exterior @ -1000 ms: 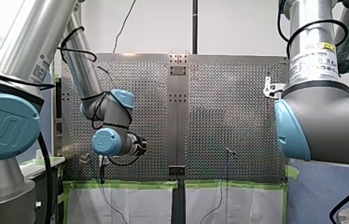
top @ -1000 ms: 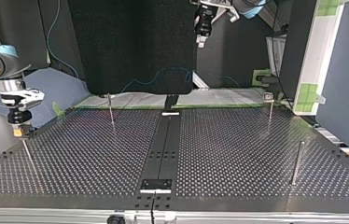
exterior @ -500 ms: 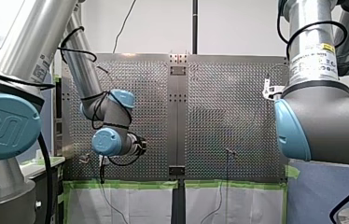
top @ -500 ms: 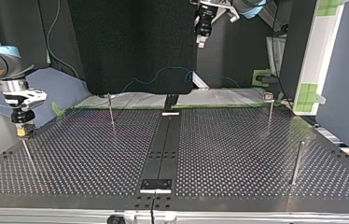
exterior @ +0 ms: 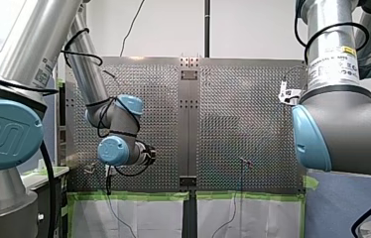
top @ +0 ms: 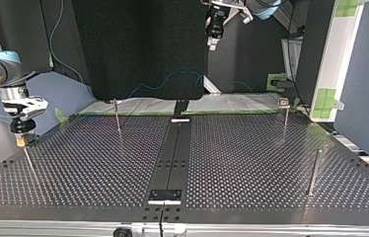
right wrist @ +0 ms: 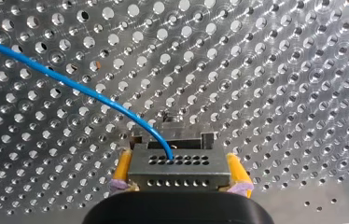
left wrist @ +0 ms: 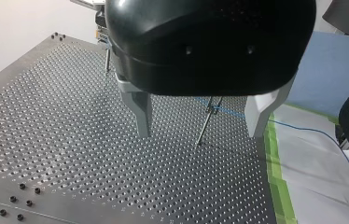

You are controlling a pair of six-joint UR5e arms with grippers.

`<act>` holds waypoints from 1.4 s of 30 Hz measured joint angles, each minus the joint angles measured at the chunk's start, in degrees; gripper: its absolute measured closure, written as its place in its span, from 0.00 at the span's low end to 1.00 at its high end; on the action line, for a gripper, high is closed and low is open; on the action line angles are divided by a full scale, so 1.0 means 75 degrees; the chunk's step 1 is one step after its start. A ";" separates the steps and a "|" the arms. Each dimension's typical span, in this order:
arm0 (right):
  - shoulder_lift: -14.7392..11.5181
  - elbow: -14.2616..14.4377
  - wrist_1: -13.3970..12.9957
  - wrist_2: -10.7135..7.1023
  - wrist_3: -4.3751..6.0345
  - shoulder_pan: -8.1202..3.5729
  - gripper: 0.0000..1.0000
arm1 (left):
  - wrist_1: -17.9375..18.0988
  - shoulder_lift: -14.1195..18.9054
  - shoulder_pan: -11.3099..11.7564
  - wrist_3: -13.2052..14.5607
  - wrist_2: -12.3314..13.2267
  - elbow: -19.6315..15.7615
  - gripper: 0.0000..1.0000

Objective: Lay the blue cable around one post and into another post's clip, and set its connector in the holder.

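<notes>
At the front view's lower left, a blue joint cap [exterior: 5, 134] bears the raised letters "UR". The white label [exterior: 333, 63] at upper right is too small to read.

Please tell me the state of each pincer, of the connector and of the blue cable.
Right pincer: shut on the connector.
Left pincer: open, holding nothing.
Connector: gripped between yellow pads.
Blue cable: plugged into the connector, curving away over the table.

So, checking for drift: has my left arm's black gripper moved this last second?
No. In the top view my left gripper hangs unchanged beside the edge of the black panel.
</notes>
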 joint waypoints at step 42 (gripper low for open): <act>0.0039 -0.0021 -0.0096 0.0036 0.0109 0.0051 0.68 | 0.0035 0.0000 0.0067 0.0000 0.0024 0.0000 0.00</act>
